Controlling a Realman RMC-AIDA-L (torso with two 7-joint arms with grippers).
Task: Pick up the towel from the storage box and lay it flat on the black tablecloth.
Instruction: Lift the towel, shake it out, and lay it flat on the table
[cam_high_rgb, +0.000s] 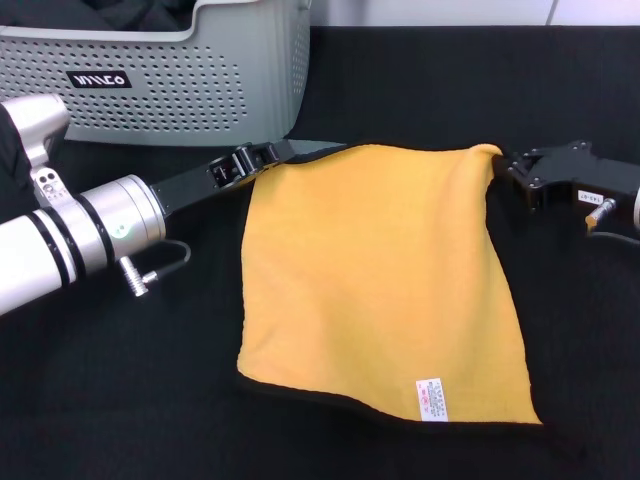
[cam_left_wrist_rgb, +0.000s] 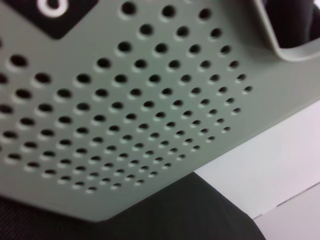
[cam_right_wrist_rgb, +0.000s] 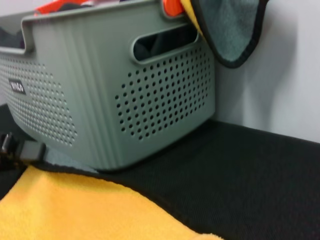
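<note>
The yellow-orange towel (cam_high_rgb: 380, 270) lies spread on the black tablecloth (cam_high_rgb: 420, 80), with its white label (cam_high_rgb: 431, 398) at the near edge. My left gripper (cam_high_rgb: 248, 160) is shut on the towel's far left corner, close to the storage box (cam_high_rgb: 190, 80). My right gripper (cam_high_rgb: 512, 168) is shut on the far right corner. The far edge runs straight between them. In the right wrist view another cloth hangs over the box rim and shows its grey side. The left wrist view shows mostly the box wall (cam_left_wrist_rgb: 125, 125).
The grey box stands at the far left of the cloth, with dark items inside and something red-orange (cam_right_wrist_rgb: 60, 6) at its rim. A white wall (cam_right_wrist_rgb: 280, 75) rises behind the table. The cloth lies bare to the right of the box and around the towel.
</note>
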